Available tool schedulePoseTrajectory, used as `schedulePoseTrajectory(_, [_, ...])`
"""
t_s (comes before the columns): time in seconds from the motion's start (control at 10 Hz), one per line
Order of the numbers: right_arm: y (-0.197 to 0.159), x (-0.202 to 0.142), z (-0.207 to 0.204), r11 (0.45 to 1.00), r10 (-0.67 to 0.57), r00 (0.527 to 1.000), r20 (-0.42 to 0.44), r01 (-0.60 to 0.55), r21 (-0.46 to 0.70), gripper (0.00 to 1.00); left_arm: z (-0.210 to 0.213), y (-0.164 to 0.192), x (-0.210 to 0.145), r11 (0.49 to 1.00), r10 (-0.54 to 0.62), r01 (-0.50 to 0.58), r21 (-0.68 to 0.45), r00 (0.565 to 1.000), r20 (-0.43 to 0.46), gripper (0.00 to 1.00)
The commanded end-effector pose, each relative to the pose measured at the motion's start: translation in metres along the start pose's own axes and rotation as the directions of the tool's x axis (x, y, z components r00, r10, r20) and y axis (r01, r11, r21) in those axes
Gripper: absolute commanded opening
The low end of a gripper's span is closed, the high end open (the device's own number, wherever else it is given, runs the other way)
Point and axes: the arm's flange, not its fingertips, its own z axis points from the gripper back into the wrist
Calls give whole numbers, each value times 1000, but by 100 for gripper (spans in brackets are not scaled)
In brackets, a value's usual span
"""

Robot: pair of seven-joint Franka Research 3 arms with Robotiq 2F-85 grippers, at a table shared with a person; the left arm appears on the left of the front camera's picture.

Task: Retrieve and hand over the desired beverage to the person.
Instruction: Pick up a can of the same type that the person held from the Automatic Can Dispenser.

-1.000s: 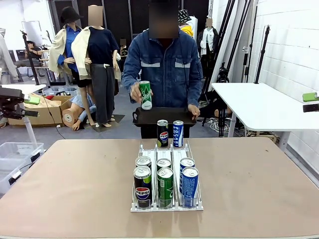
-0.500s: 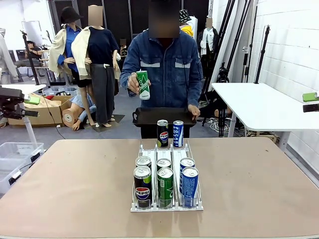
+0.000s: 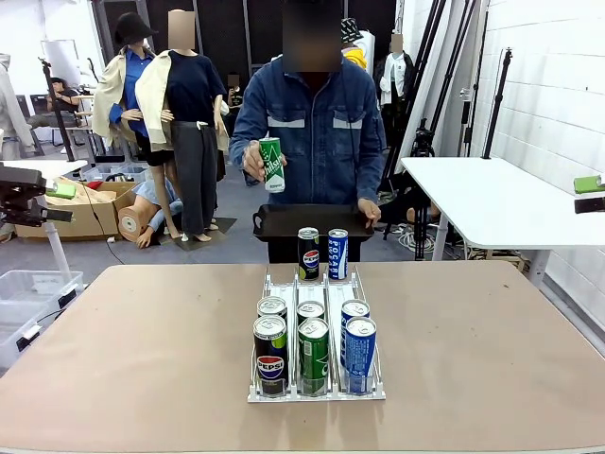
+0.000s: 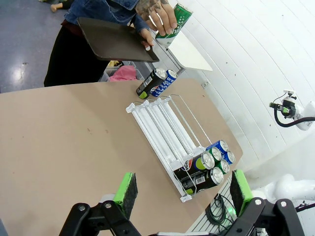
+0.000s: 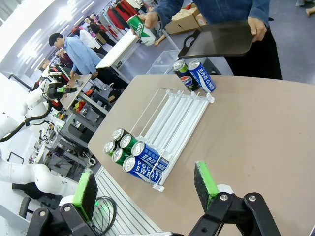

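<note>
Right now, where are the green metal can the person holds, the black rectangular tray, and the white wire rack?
Green can [image 3: 274, 170]: front view, label.
Black tray [image 3: 284, 225]: front view, front rim.
White rack [image 3: 327, 286]: front view, bare rails.

PEPSI in white on the near black can [image 3: 270, 364]; POCARI down the far blue can [image 3: 337, 253]; POCARI SWEAT along the near blue can [image 5: 149, 168].

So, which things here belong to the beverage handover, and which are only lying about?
Job: person, held green can, black tray, white can rack, six racked cans, far Pepsi can, Pocari Sweat can.
Lying about: white side table, cardboard box, clear plastic bin.
</note>
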Motion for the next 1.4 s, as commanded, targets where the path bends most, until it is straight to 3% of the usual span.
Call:
schedulePoseTrajectory(0.0, [-1, 2, -1, 1000, 4, 1000, 13, -4, 15, 100, 1, 0, -1, 1000, -1, 1, -5, 1000, 3, 100])
schedulePoseTrajectory(1.3, [-1, 2, -1, 1000, 4, 1000, 13, -4, 15, 100, 1, 0, -1, 1000, -1, 1, -5, 1000, 3, 100])
